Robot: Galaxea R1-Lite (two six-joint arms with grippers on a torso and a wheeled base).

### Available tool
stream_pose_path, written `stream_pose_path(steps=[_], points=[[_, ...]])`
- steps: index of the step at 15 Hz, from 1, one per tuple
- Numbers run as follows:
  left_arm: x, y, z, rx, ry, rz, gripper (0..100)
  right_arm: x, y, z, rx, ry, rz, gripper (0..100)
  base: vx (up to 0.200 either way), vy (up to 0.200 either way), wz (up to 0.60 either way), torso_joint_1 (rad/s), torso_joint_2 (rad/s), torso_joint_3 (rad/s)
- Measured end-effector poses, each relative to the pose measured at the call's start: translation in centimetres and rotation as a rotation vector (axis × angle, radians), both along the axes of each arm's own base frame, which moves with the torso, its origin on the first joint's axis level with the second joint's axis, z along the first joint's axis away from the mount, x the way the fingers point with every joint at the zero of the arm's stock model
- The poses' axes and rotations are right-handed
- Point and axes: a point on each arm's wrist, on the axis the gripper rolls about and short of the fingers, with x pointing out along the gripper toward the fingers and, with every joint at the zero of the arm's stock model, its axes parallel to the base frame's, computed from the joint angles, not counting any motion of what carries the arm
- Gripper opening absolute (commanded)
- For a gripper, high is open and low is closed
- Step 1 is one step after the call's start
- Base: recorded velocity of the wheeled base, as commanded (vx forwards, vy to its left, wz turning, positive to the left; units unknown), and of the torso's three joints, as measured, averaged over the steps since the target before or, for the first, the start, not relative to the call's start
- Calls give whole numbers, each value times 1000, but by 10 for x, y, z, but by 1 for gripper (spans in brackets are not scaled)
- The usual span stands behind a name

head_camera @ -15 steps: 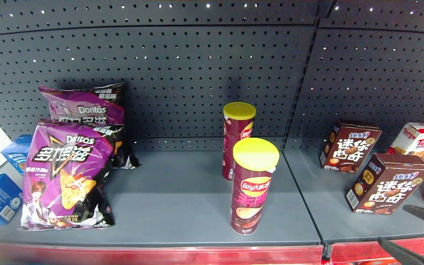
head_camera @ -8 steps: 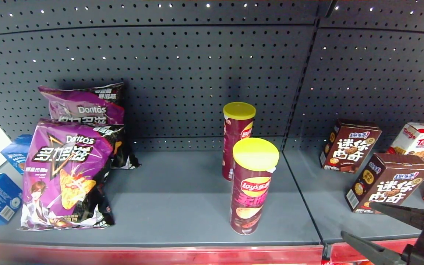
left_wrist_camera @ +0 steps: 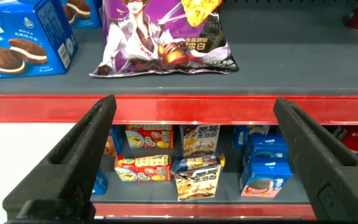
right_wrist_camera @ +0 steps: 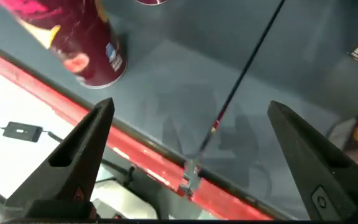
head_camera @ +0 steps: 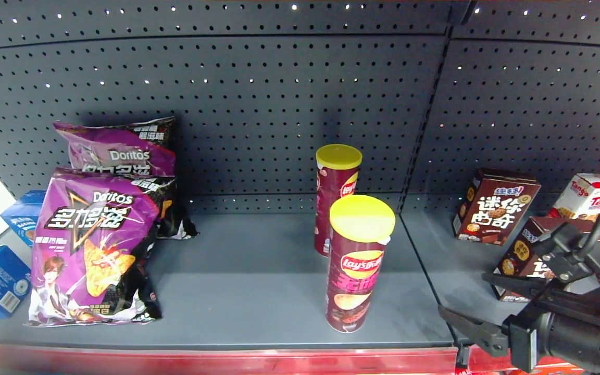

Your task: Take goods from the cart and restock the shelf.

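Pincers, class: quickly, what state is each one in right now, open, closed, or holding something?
Left pincer: open, empty.
Right pincer: open, empty.

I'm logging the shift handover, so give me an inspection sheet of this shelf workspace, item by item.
Surface: grey shelf with red front edge, bare in the middle.
Job's things: two yellow-lidded chip cans upright, one behind the other; two purple chip bags left; brown boxes right.
Clutter: nothing seen.
Claws: left claw open, empty, before the red edge; right claw open, empty, right of the front can.
Cables: small black box on a thin cable, below the shelf.
Surroundings: perforated back panel; stocked lower shelf.
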Motion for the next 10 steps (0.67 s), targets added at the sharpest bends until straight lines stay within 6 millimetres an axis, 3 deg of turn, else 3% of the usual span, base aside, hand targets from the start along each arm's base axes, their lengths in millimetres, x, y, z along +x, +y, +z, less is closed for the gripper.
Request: stream_pose_path(steps=[10], points=[[0, 0, 0, 0, 0, 0, 100, 35, 48, -11, -4, 22, -25, 100, 0, 0, 0, 0, 0, 0]])
